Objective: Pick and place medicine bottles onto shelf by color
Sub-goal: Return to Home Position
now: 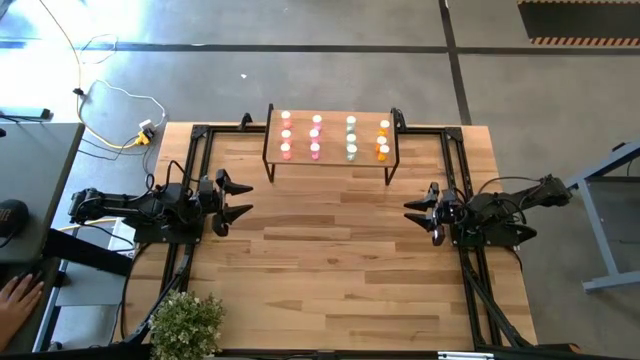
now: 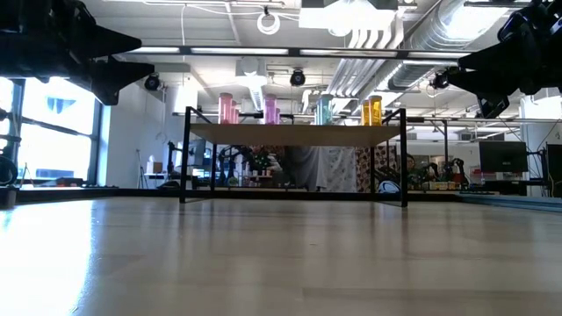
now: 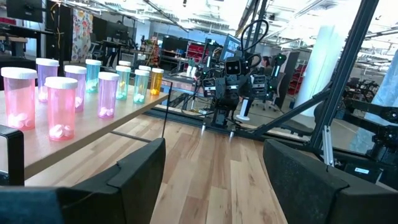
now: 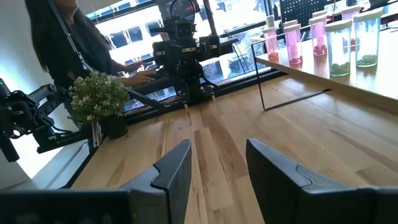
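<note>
Now | step reading as return-home | med bottles [image 1: 316,135] sitting colour-sorted on shelf [image 1: 333,112], top-centre | L gripper [image 1: 238,198] mid-left, R gripper [image 1: 418,206] mid-right, jaws gaping, empty | next: parking both, no grasp.

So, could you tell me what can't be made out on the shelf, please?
- High view: pills inside the bottles, too small.
- Low view: rear bottles, hidden behind the front ones; shelf top, seen edge-on.
- Right wrist view: orange bottles, cut off by the edge.
- High view: person beyond a hand, cut off by the edge.
</note>
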